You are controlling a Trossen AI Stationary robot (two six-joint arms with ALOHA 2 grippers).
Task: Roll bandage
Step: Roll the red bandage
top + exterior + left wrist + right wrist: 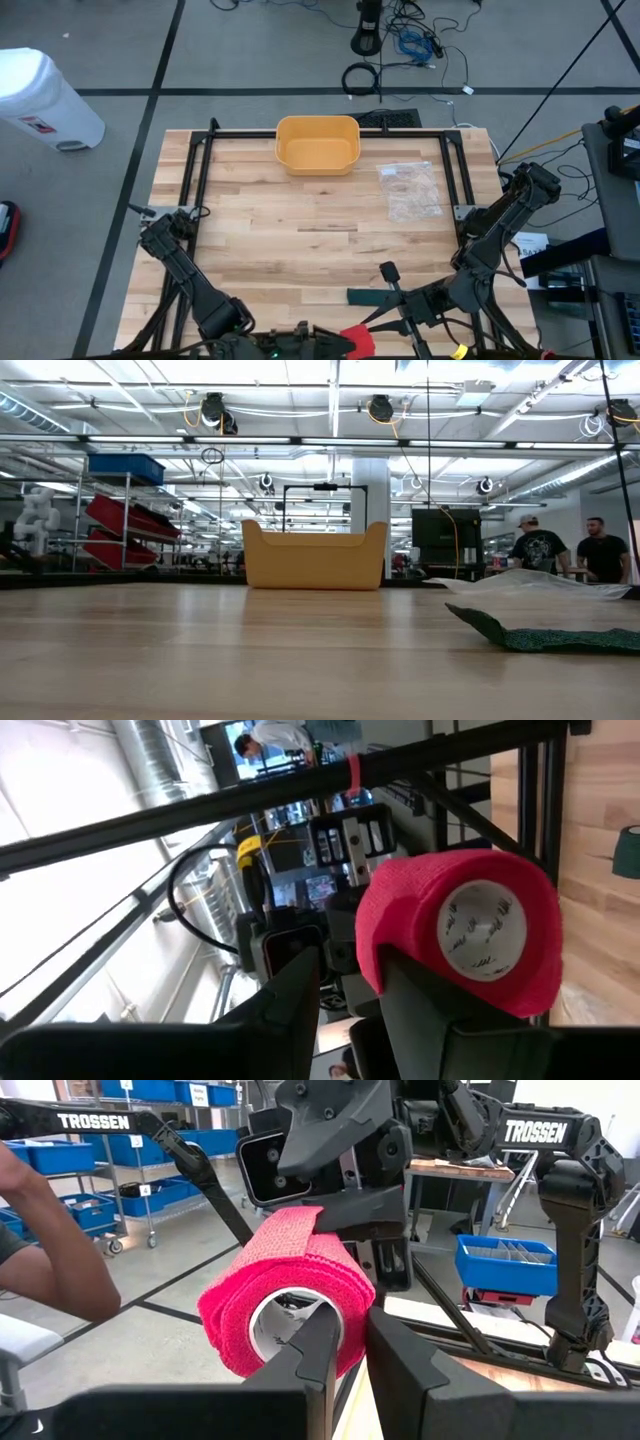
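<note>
At the tabletop's (320,250) near edge, off the wood and between the two arms, the red bandage roll (358,340) hangs in the air. Its long axis runs arm to arm. The left claw (350,985) is partly open at the roll's outside; the right claw (345,1342) pinches the roll's wall, one finger inside the core. A green bandage strip (372,297) lies just beside them, nearer the right arm.

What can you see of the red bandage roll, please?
The roll is bright red, crinkly fabric wound on a white printed core. It is off the table, past its near edge, between both grippers. The left gripper is partly open at its outside. The right gripper pinches the rim at the other end. A short loose tail lies on top.
</note>
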